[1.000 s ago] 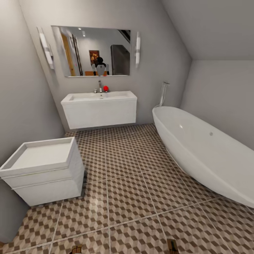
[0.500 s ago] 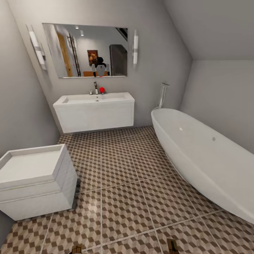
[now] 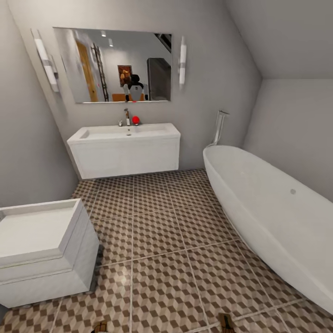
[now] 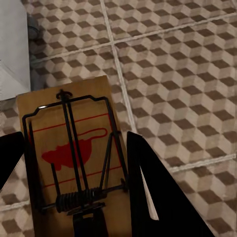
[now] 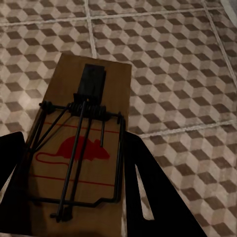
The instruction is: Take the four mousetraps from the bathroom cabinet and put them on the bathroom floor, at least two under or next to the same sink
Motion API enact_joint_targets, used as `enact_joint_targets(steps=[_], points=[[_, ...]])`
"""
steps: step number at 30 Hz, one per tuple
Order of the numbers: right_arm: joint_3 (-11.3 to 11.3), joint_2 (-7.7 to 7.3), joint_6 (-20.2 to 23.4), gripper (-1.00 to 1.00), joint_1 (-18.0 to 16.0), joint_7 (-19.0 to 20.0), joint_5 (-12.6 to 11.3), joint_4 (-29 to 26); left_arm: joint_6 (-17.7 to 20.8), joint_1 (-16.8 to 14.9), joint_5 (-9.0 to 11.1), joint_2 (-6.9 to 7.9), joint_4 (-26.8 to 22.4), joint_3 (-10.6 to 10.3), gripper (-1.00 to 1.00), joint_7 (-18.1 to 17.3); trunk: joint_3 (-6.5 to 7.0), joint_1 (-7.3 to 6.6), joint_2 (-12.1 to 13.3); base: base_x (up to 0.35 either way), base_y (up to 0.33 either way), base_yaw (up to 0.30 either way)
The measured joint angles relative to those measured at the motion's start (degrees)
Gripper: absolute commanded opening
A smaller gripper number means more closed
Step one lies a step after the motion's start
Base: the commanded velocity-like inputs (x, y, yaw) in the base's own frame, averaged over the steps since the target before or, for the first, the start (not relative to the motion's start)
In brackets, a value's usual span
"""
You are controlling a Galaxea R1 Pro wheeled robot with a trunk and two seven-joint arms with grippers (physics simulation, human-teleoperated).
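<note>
view has swung slightly since a second ago, the sink point(image 3: 125, 148) now at 11 o'clock, left of centre. left gripper point(image 4: 74, 190) clamps a trap point(image 4: 74, 158); right gripper point(image 5: 74, 182) clamps another trap point(image 5: 81, 148), both above the floor point(image 3: 175, 259). judged: carrying toward the sink.
</note>
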Motion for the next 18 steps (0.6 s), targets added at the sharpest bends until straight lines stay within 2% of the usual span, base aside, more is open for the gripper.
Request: enact_joint_targets(steps=[12, 18], points=[[0.0, 0.0, 0.0, -1.0, 0.0, 0.0, 0.0, 0.0, 0.0, 0.0, 0.0, 0.0, 0.0, 0.0, -1.0, 0.0, 0.0, 0.0, 0.0, 0.332, 0.0, 0.154], [0.0, 0.0, 0.0, -1.0, 0.0, 0.0, 0.0, 0.0, 0.0, 0.0, 0.0, 0.0, 0.0, 0.0, -1.0, 0.0, 0.0, 0.0, 0.0, 0.332, 0.0, 0.043]])
